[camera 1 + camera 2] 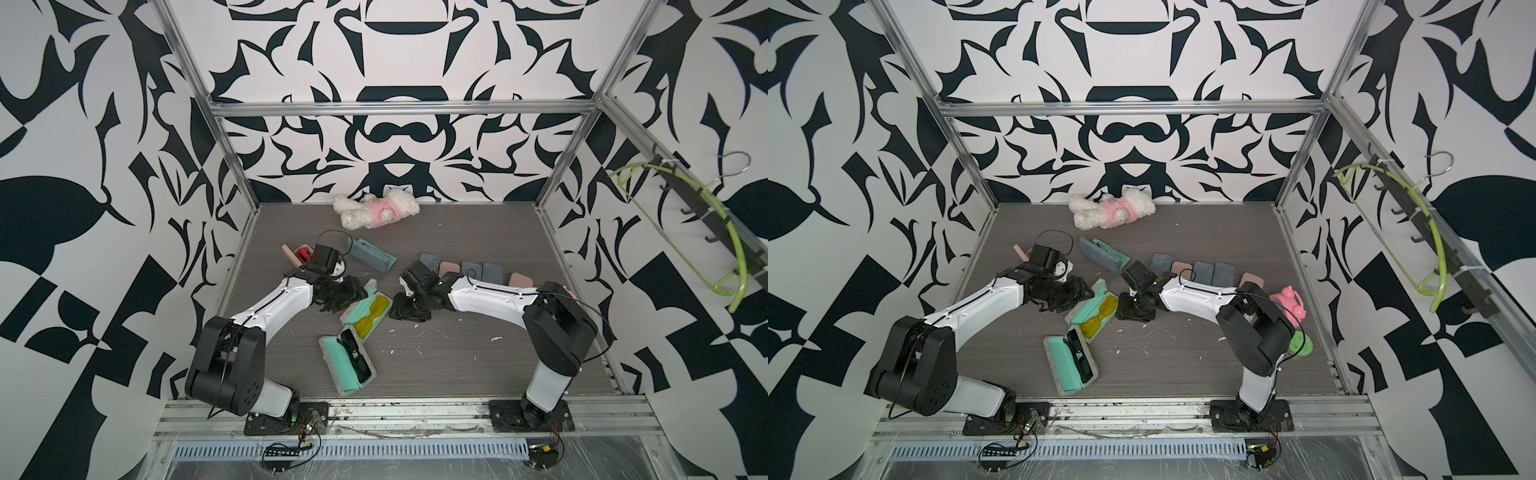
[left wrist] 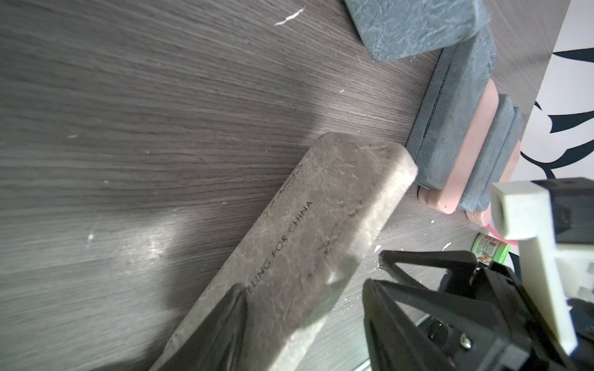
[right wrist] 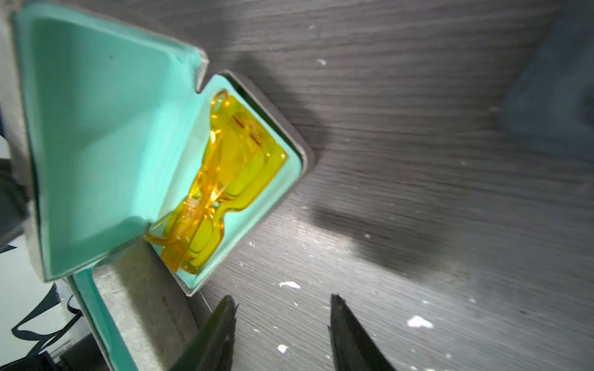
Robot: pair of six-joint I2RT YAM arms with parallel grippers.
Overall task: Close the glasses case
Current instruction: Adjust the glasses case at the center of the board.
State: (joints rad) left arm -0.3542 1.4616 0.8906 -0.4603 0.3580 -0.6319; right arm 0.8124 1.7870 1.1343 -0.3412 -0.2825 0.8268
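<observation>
Nearest the lens, a second open case held dark glasses on the counter. Just behind it, mid-counter between both arms, sat the glasses case, lid raised, yellow glasses inside. Left jaws: one finger lay against the lid's outer face; whether they pinched it could not be told. Right jaws hovered beside the case, spread above the counter.

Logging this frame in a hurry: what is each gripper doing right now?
left gripper: at the outer face of the case lid; whether it grips cannot be told.
right gripper: jaws open, empty, above the table.
</observation>
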